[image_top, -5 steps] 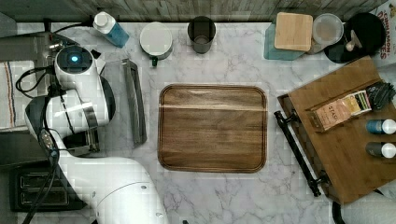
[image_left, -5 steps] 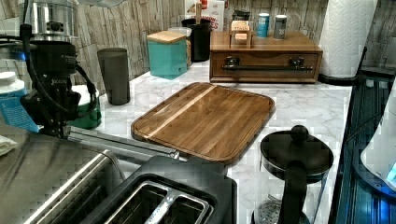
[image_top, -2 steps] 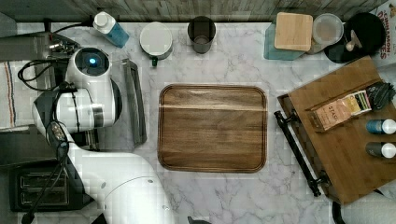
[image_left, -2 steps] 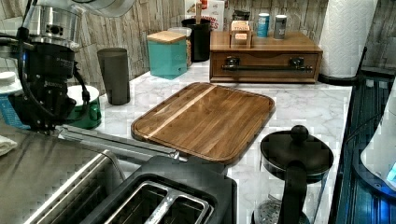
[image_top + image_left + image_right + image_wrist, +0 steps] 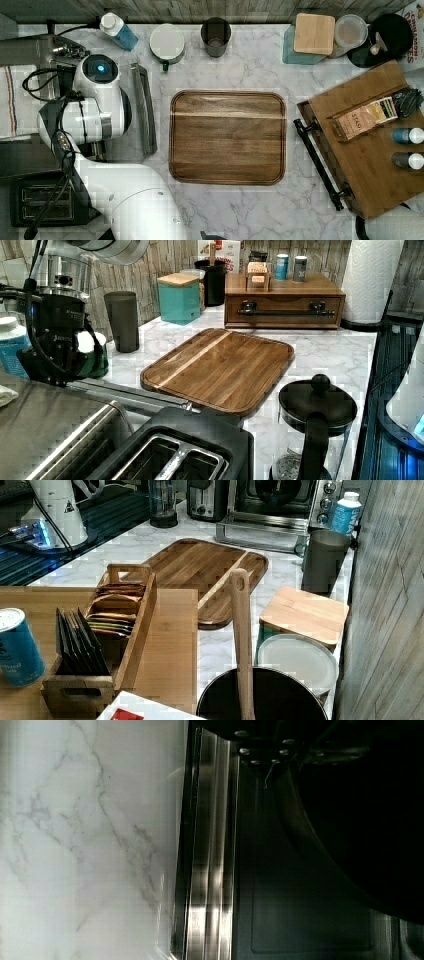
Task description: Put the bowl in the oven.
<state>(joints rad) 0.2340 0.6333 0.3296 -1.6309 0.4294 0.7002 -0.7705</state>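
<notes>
Lately, I had advanced ovenward. Bowl [image 5: 360, 820]: hung close under my jaws, over the oven's [image 5: 280, 500] dropped door [image 5: 300, 910]; insertion looked near. Jaws: spread or pinching, I could not tell.

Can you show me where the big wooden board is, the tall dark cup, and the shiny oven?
Large rectangular wooden board [image 5: 227, 136], top view, its middle.
Tall dark grey cup [image 5: 122, 320], left view, its side wall.
Stainless-steel toaster oven [image 5: 276, 495], right view, its front.

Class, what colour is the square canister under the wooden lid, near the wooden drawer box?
The canister is teal; the left view shows it best.
</notes>
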